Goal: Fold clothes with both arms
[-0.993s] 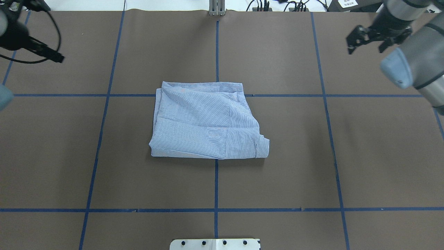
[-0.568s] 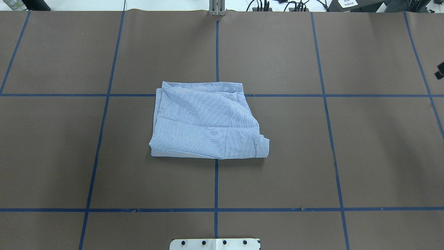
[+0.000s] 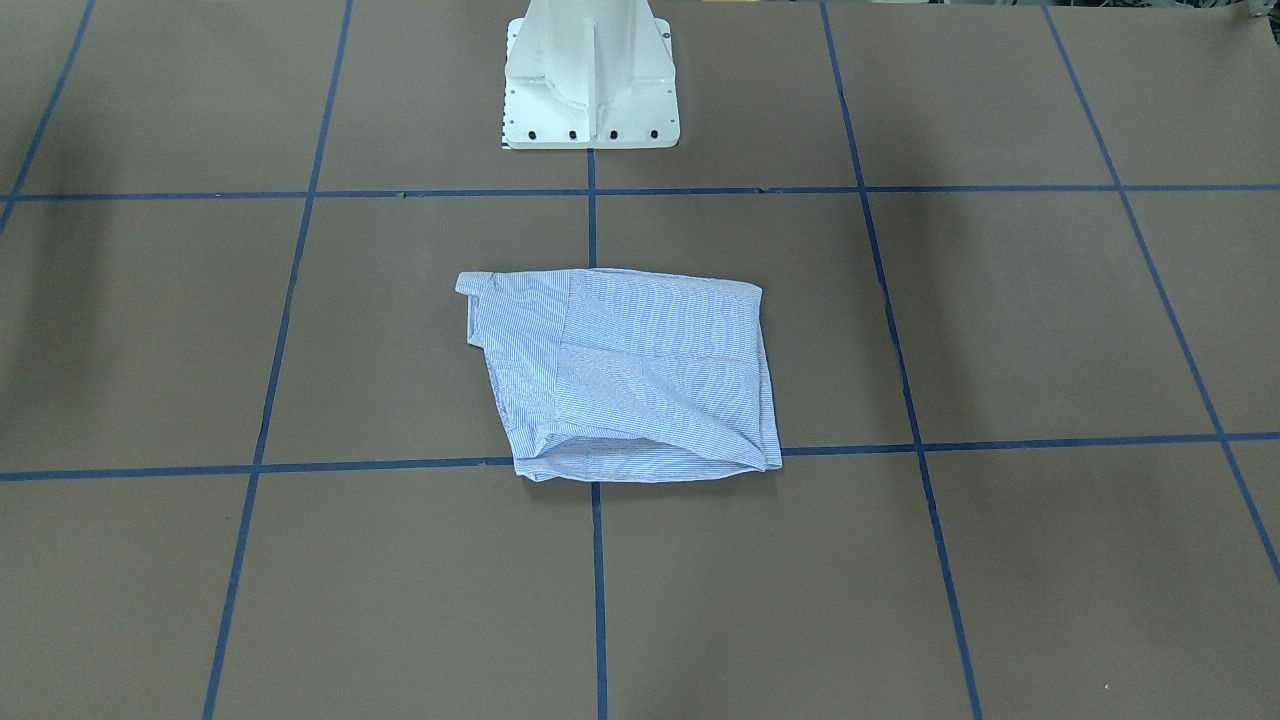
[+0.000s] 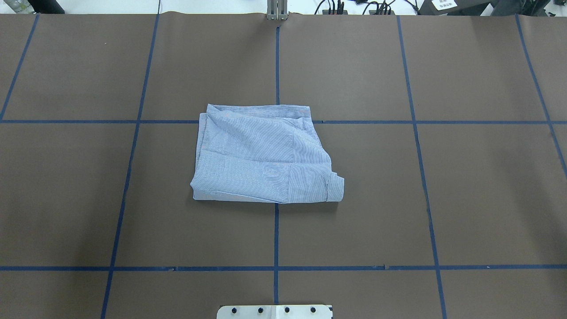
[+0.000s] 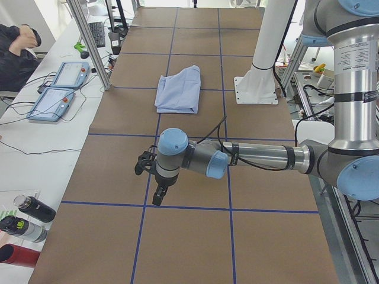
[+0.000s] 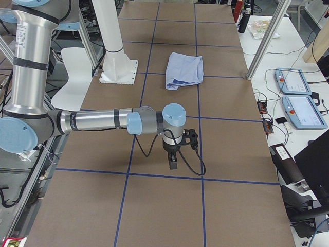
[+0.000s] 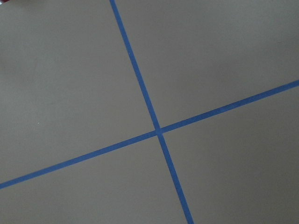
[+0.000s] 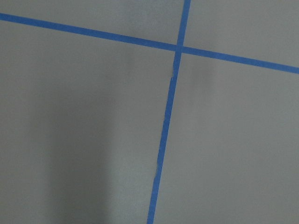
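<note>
The light blue striped shirt [image 4: 266, 155] lies folded into a rough rectangle at the middle of the brown table. It also shows in the front-facing view [image 3: 625, 375], the left view [image 5: 179, 89] and the right view [image 6: 185, 70]. No arm touches it. My left gripper [image 5: 151, 177] hangs over the table well off to the left of the shirt, and shows only in the left view. My right gripper [image 6: 180, 152] hangs well off to the right, and shows only in the right view. Both are open. Both wrist views show only bare table and blue tape.
Blue tape lines [image 4: 276, 235] divide the brown table into squares. The white pedestal base [image 3: 590, 75] stands on the robot's side of the shirt. Teach pendants [image 5: 59, 89] and bottles [image 5: 26, 222] lie on the side bench, where a person [image 5: 18, 50] sits.
Both arms have drawn outward, left and right, and left the overhead view. The shirt has not moved.
</note>
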You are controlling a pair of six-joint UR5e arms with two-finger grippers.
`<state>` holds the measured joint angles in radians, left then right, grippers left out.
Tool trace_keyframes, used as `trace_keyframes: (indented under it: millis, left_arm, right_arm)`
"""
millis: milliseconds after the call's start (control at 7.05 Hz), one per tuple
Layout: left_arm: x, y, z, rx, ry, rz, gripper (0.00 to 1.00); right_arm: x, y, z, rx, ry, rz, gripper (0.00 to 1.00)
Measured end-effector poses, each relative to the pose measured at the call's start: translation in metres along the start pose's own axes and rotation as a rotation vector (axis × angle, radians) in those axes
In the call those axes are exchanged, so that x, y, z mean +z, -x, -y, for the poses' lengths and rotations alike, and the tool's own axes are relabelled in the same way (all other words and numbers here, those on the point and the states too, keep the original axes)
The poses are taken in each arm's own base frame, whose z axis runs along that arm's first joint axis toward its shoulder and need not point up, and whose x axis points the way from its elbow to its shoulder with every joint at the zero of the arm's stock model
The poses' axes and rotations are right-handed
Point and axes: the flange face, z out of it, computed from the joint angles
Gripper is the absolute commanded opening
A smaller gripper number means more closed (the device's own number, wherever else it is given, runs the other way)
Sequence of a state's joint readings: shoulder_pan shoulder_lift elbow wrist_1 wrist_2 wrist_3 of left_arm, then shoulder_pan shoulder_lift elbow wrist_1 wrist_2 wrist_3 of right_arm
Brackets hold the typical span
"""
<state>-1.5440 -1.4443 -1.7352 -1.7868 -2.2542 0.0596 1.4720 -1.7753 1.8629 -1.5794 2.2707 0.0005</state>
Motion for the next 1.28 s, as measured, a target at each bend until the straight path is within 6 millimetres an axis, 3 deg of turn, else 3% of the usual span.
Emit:
trace_keyframes:
  millis: [284,993,1277]
  left_arm:
    - [-0.005,0.000,-0.013,-0.044,0.040,-0.004,1.00]
    - [-0.008,-0.003,-0.023,-0.059,0.052,-0.005,1.00]
    - [0.001,-0.001,-0.043,-0.084,0.076,-0.056,1.00]
  right_arm:
    - [0.001,0.000,-0.008,0.052,-0.007,0.027,1.00]
    - [0.000,0.001,-0.010,0.073,-0.036,0.036,1.00]
    - [0.000,0.001,-0.011,0.074,-0.036,0.036,1.00]
